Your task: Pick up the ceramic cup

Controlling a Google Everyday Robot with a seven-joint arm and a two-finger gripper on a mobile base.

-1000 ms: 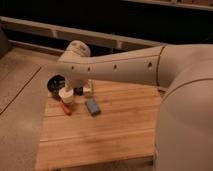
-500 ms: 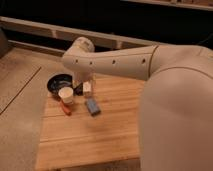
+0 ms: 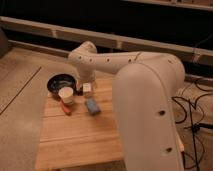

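Observation:
The ceramic cup (image 3: pixel 66 94) is small, cream-white and round with a pale tan inside. It stands upright on the wooden table (image 3: pixel 85 140) near the left edge, just in front of the dark blue bowl (image 3: pixel 61 82). My arm reaches in from the right and bends down over the table's far part. My gripper (image 3: pixel 84 85) hangs below the wrist, to the right of the cup and the bowl, apart from the cup. A tiny white block (image 3: pixel 87 88) sits right at the gripper's tip.
A blue rectangular object (image 3: pixel 92 106) lies right of the cup. A small orange-red item (image 3: pixel 65 107) lies just in front of the cup. My large white arm covers the table's right side. Cables (image 3: pixel 192 107) lie on the floor at right.
My gripper has moved to the right, from over the cup to beside it near the white block. The cup now shows in full and has not moved.

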